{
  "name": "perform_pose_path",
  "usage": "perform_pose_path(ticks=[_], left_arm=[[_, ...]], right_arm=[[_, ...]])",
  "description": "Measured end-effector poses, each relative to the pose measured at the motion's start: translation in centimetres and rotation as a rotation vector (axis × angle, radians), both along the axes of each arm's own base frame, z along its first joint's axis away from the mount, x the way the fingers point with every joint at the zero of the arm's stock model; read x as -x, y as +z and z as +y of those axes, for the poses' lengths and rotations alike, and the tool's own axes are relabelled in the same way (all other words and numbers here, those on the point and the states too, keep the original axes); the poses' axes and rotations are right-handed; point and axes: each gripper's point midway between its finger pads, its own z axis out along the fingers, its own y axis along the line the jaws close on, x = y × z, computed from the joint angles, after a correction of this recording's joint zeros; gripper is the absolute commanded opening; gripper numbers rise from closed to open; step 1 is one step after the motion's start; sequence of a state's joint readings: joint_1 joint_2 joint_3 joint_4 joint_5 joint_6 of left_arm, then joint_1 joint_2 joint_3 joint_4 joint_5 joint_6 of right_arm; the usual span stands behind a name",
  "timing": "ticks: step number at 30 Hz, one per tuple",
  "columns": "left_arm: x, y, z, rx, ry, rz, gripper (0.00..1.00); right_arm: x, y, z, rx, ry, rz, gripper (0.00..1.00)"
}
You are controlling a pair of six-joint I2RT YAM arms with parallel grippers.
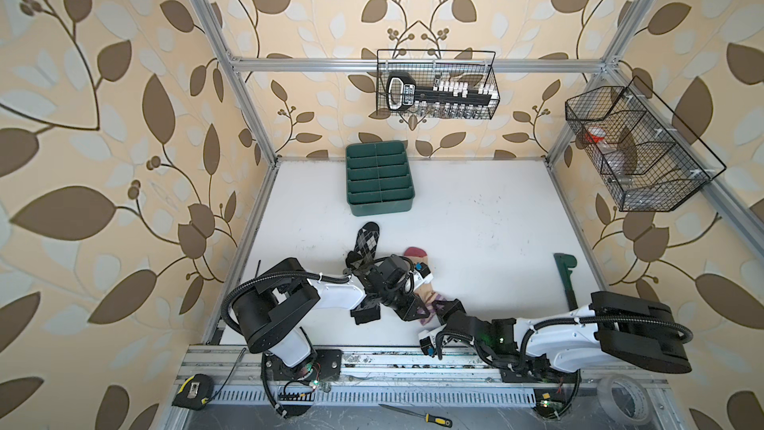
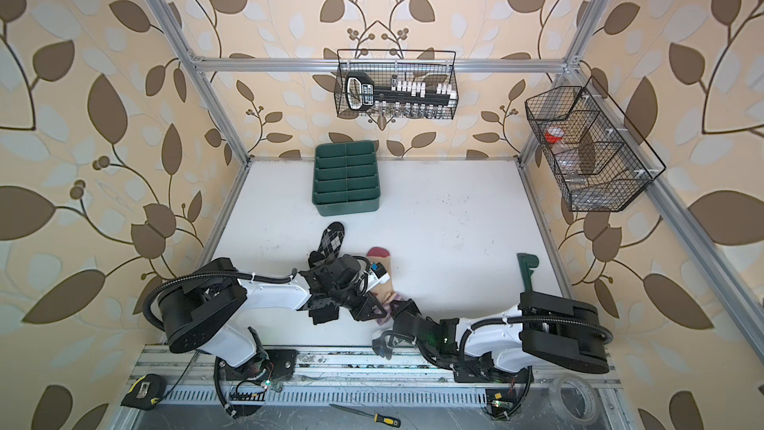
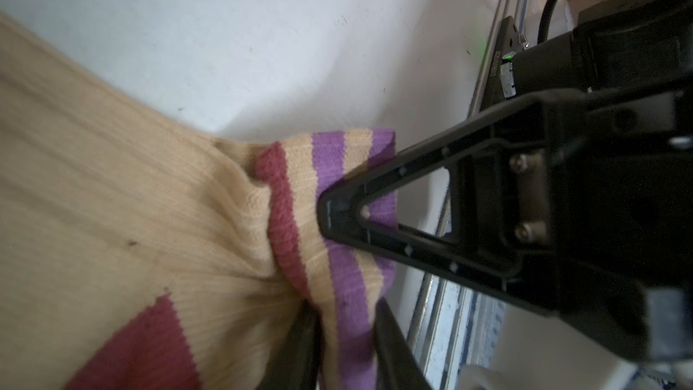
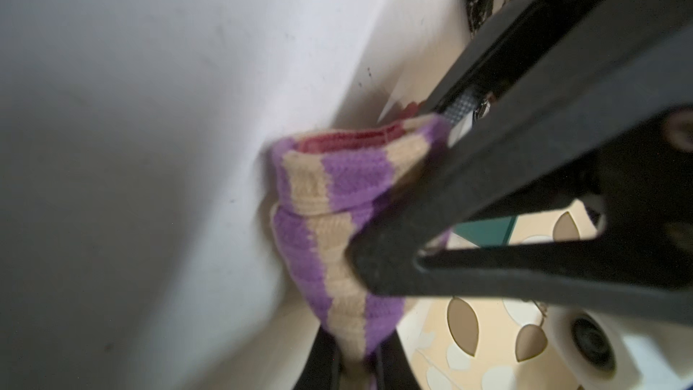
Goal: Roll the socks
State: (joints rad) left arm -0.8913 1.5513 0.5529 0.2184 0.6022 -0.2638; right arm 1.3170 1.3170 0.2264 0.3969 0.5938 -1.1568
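Cuff fabric of the beige sock (image 1: 428,291), the end with purple stripes, is caught between both arms near the front edge of the white table (image 1: 475,221), about midway across. The left gripper (image 1: 426,313) reaches in from the left and the right gripper (image 1: 445,307) from the right. Their tips sit just beside each other on the stripes.

In the left wrist view the left gripper (image 3: 345,305) is grasping the striped cuff, which is gathered between its fingers (image 3: 300,343), and ribbed beige cloth bunches into the pinch. In the right wrist view the right gripper (image 4: 356,335) is clenched on the same cuff, with a narrow neck of striped cloth running between its fingers (image 4: 324,365).

The rest of the beige sock lies flat on the table and runs toward the far side, ending in its maroon toe. The argyle sock (image 1: 366,241) lies just left of it, also pointing far, with its middle hidden under the left arm. I cannot tell whether the two socks touch.

A green tray (image 1: 380,208) with dividers sits farther back, just beyond the argyle sock's toe. A green tool (image 1: 564,275) lies near the right edge.
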Motion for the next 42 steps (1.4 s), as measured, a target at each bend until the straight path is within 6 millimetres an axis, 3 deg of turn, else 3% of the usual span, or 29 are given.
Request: perform_pose_path(ticks=[3, 5, 11, 16, 21, 24, 27, 30, 38, 42], left_arm=[[-0.2, 0.6, 0.7, -0.016, 0.028, -0.033, 0.69], [-0.7, 1.9, 1.3, -0.018, 0.052, -0.090, 0.78], [-4.5, 10.0, 3.8, 0.052, 0.173, -0.410, 0.99], [-7.2, 19.0, 7.4, 0.108, 0.292, -0.772, 0.99], [-6.2, 26.9, 10.9, 0.095, 0.254, -1.161, 0.99], [-5.3, 29.7, 12.2, 0.046, 0.180, -1.343, 0.99], [-4.4, 30.7, 12.9, -0.028, 0.056, -1.464, 0.99], [-3.0, 30.2, 13.1, -0.100, -0.127, -1.530, 0.98], [0.3, 24.9, 13.4, -0.214, -0.536, -1.507, 0.97], [2.1, 22.9, 12.4, -0.198, -0.701, -1.512, 0.97]], right_arm=[[0.1, -0.1, 0.0, 0.004, -0.007, 0.023, 0.06], [0.4, 0.0, 0.0, 0.000, -0.010, 0.055, 0.06], [1.1, 0.2, 0.3, -0.006, -0.024, 0.185, 0.07], [1.6, 0.2, 1.0, 0.015, -0.058, 0.330, 0.07], [1.1, 0.4, 2.3, 0.038, -0.155, 0.555, 0.07], [0.7, 0.2, 3.0, 0.058, -0.224, 0.697, 0.07], [0.8, -0.1, 3.5, 0.079, -0.287, 0.827, 0.07], [1.1, -0.1, 3.9, 0.075, -0.339, 0.945, 0.08], [2.4, 0.6, 4.6, 0.014, -0.430, 1.252, 0.08], [2.7, 0.2, 4.6, 0.012, -0.476, 1.347, 0.08]])
